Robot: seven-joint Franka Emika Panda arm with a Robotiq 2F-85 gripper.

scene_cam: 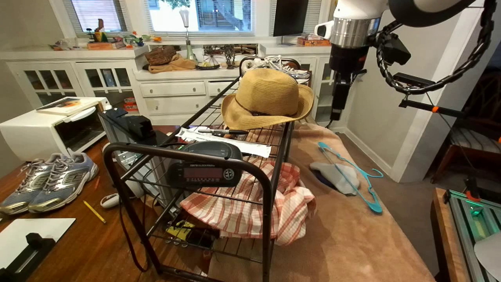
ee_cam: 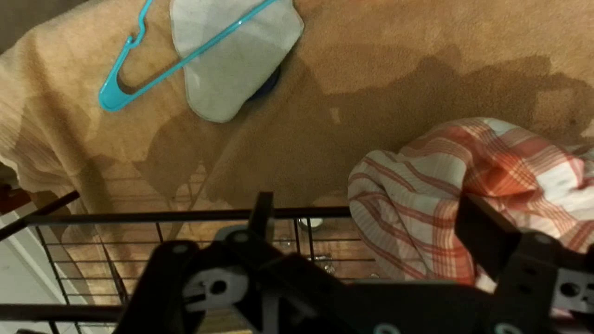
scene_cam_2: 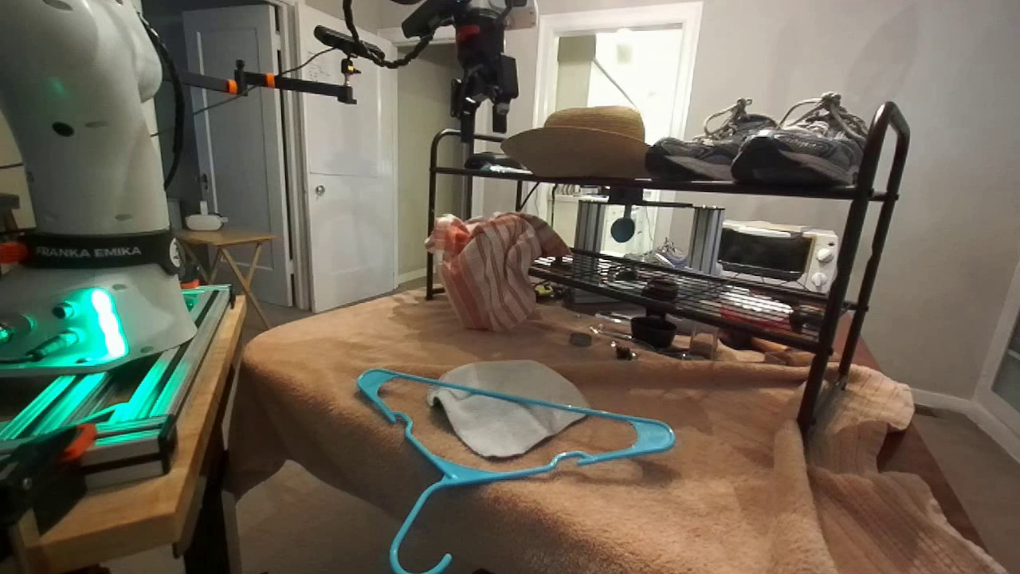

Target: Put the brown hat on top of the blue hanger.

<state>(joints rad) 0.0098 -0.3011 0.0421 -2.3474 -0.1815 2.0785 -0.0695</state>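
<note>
The place around me is a home: I see white built-in drawers (scene_cam: 174,103), a wide window (scene_cam: 199,17), a small oven (scene_cam_2: 765,250) and a clock radio (scene_cam: 205,166).

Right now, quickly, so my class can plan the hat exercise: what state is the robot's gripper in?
Gripper: open, jaws standing wide apart, holding nothing.

In the wrist view the fingers (ee_cam: 262,213) stand dark and a little soft, with broad shadows (ee_cam: 417,102) across the warm-toned blanket (ee_cam: 371,23) beyond them. In an exterior view a window (scene_cam: 201,19) far behind the fingers glares almost white. In an exterior view a doorway (scene_cam_2: 629,80) behind them washes out; a green light (scene_cam_2: 109,323) glows well below them.
</note>
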